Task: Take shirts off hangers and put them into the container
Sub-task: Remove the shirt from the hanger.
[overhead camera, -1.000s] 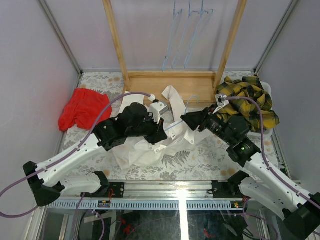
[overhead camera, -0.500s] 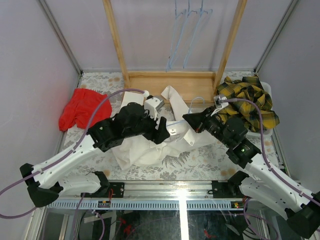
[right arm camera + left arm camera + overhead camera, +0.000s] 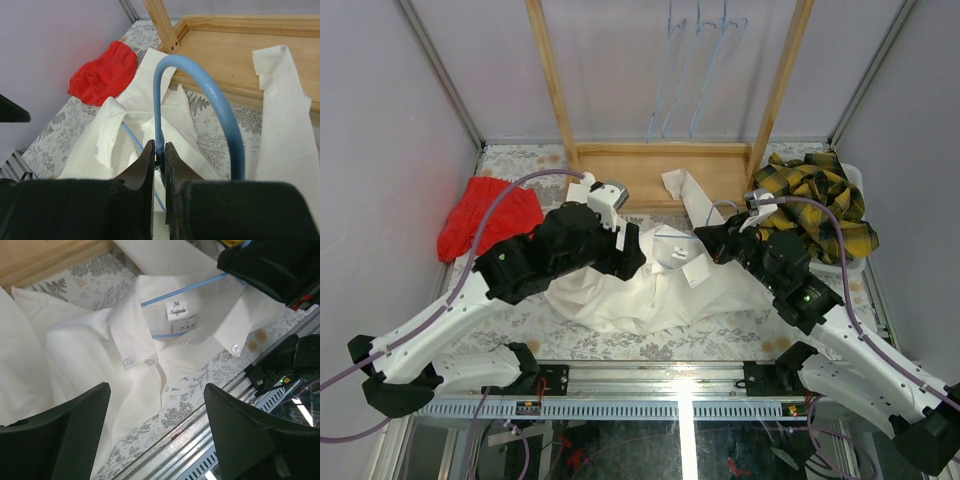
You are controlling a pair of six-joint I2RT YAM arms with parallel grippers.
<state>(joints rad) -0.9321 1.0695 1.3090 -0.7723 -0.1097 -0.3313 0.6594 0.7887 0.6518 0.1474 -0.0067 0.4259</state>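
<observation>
— While the white shirt (image 3: pixel 650 290) lies spread on the floral table (image 3: pixel 520 160), where is its hanger (image 3: pixel 200 85)?
— Inside the collar; the right gripper (image 3: pixel 159 156) pinches its blue hook tight.
— And the left gripper (image 3: pixel 157 390)?
— Jaws wide, holding nothing, above the collar. The plaid shirt (image 3: pixel 815 205) sits in the white basket (image 3: pixel 853 175) on the right.

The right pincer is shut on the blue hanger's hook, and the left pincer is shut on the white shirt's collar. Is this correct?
Not quite: the left pincer is open over the white shirt, gripping nothing; the left wrist view shows this. The right pincer does grip the blue hanger.
</observation>
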